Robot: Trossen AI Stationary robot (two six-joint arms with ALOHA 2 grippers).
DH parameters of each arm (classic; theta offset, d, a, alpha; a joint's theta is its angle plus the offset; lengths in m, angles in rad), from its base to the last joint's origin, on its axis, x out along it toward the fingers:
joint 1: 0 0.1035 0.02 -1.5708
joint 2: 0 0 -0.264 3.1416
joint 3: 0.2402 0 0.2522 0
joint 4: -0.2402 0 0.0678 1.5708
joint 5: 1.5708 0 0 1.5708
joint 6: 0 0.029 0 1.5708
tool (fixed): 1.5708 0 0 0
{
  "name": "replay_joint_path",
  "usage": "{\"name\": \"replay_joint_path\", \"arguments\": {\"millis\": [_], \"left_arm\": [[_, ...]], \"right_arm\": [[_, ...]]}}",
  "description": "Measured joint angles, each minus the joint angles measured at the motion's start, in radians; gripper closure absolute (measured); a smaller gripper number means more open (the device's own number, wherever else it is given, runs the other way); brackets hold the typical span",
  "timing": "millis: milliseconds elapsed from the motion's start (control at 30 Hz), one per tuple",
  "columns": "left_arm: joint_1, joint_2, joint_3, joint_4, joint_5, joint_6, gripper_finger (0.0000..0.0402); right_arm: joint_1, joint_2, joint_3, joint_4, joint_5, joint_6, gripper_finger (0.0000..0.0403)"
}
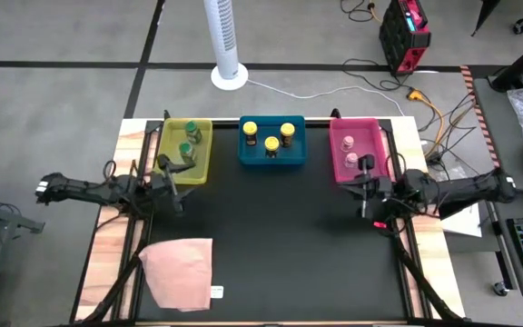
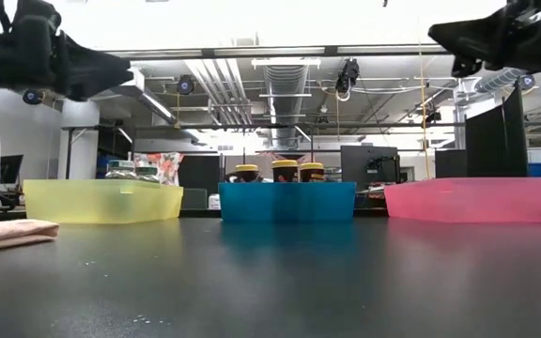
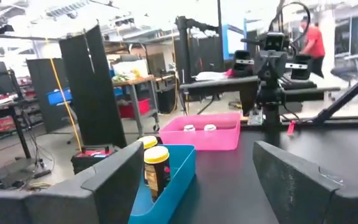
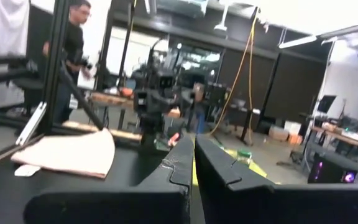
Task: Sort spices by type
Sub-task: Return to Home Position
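Two green-lidded spice jars point(image 1: 190, 139) stand in the yellow bin point(image 1: 205, 156). Three yellow-lidded jars point(image 1: 271, 138) stand in the blue bin point(image 1: 245, 156), and two pink-lidded jars point(image 1: 349, 149) in the pink bin point(image 1: 336, 136). My left gripper point(image 1: 172, 169) hovers at the yellow bin's near edge, open and empty point(image 3: 197, 149). My right gripper point(image 1: 364, 170) hovers at the pink bin's near edge, its fingers shut on nothing point(image 4: 194, 140). In the low view both arms hang high above the black mat.
A pink cloth point(image 1: 180, 271) lies on the mat's near left corner, with a small white card beside it. The three bins line the far edge point(image 2: 286, 201). Black mat point(image 1: 280, 245) spreads between the arms. People move about in the room behind.
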Motion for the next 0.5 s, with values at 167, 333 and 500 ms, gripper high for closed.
{"name": "replay_joint_path", "arguments": {"millis": [167, 333, 500], "left_arm": [[0.001, -0.160, -0.036, -0.123, 0.000, -0.026, 0.0116], [0.001, -0.153, -0.039, -0.196, 0.001, -0.049, 0.0116], [0.002, -0.148, -0.038, -0.197, -0.011, 0.047, 0.0116]], "right_arm": [[0.000, -0.184, -0.042, -0.094, 0.000, 0.009, 0.0394], [0.000, -0.319, -0.058, -0.244, -0.047, -0.001, 0.0394], [0.001, -0.301, -0.058, -0.252, -0.079, -0.054, 0.0394]]}}
